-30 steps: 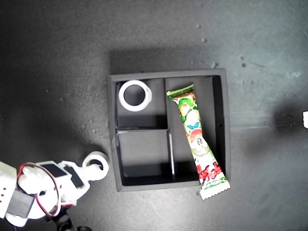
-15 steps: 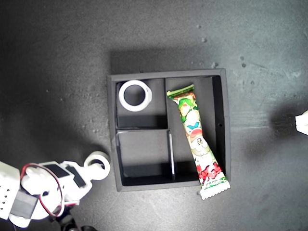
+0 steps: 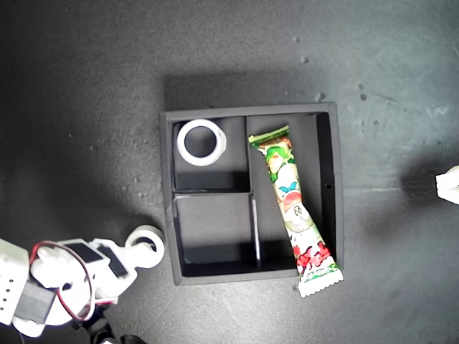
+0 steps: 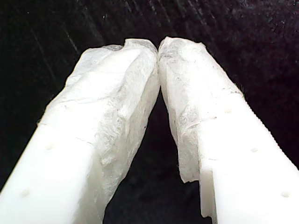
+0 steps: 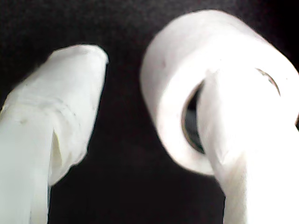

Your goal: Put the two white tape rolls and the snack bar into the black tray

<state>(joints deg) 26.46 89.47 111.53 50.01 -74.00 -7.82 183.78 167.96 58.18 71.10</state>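
Note:
The black tray (image 3: 167,208) lies in the middle of the exterior view. One white tape roll (image 3: 182,143) rests in its upper left compartment. The snack bar (image 3: 290,204) lies aslant in the long right compartment, its red end poking over the near wall. The other tape roll (image 3: 152,235) (image 5: 173,70) sits on the floor beside the tray's lower left corner. My second gripper (image 3: 140,251) (image 5: 149,70) is open, one finger through the roll's hole, the other outside and apart from it. My first gripper (image 4: 158,44) is shut on nothing over dark floor.
The floor around the tray is dark and matte. A white tip of an arm (image 3: 448,185) shows at the exterior view's right edge, with a dark shadow beside it. The tray's lower left compartment holds nothing but a thin divider (image 3: 255,233).
The arm at the exterior view's lower left edged slightly toward the tray with the roll. The white tip at the right edge came a little further into view.

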